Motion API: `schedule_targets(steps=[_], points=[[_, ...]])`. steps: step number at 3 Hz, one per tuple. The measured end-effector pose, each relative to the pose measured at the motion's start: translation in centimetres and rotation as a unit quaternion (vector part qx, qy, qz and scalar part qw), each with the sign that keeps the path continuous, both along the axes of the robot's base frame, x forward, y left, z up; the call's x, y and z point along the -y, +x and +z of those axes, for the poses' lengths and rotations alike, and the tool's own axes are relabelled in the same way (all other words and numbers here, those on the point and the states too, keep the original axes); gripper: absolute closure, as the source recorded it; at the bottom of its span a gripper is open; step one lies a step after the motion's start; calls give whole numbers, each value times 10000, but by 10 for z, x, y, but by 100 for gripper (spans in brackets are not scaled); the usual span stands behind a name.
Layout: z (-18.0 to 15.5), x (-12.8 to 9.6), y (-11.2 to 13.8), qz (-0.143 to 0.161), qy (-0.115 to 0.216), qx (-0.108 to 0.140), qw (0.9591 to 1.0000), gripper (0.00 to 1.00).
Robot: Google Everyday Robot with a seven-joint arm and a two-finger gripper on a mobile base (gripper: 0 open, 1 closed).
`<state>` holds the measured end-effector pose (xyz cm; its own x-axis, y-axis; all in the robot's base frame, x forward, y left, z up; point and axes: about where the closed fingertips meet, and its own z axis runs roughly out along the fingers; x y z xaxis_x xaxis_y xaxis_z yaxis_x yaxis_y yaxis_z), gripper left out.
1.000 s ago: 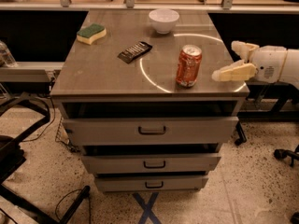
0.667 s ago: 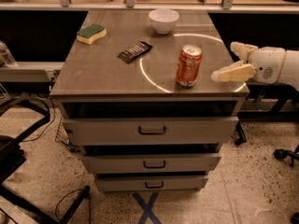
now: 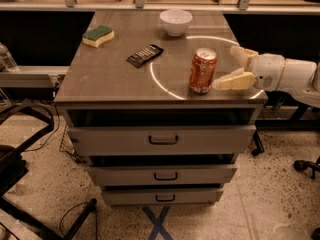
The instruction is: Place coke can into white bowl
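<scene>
The coke can stands upright on the cabinet top, near its front right part. The white bowl sits upright at the back of the top, behind and a little left of the can. My gripper reaches in from the right edge, open, with its cream fingers pointing left. The fingertips are just right of the can, and the near finger almost touches it. The gripper holds nothing.
A green and yellow sponge lies at the back left of the top. A dark flat packet lies near the middle. Below are three closed drawers. A water bottle stands at the far left.
</scene>
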<state>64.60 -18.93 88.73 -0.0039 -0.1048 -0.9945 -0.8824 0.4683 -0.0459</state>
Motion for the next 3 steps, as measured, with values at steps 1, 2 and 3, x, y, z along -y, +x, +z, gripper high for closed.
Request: schedule_targets(steps=[1,2,3], points=[[-7,-18,6,237,31,166,9996,0],[-7,-29,7,365,-17,248,9990,0],[-1,-41,1,293,-139,160,9993,13]])
